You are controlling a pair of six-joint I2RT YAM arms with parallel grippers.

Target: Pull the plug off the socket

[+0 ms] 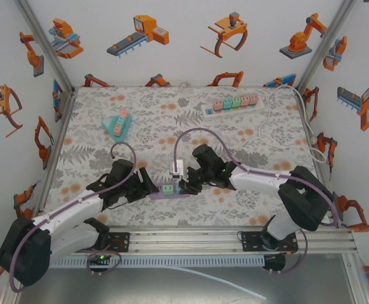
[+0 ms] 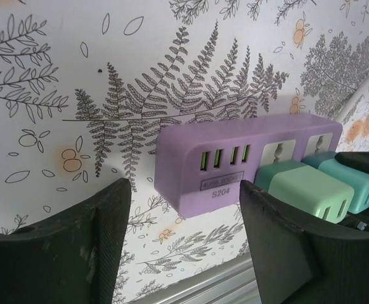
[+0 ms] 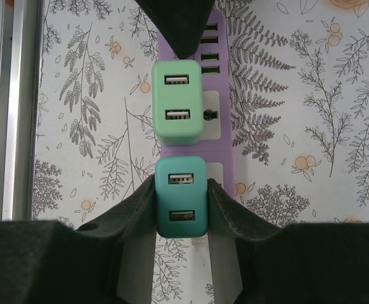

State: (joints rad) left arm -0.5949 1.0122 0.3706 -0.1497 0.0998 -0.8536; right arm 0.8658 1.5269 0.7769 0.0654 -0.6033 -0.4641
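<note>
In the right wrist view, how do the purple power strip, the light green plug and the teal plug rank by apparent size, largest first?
1. purple power strip, largest although partly covered.
2. light green plug and teal plug look alike; the teal one is nearer, so unranked.

green plug (image 3: 177, 101) crowds teal plug (image 3: 180, 196), table (image 1: 140, 120) open

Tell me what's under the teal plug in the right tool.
The purple strip lies under the teal plug, gripped by the right tool; a white socket face peeks out beside it. Its prongs and the socket holes are hidden by the plug.
</note>
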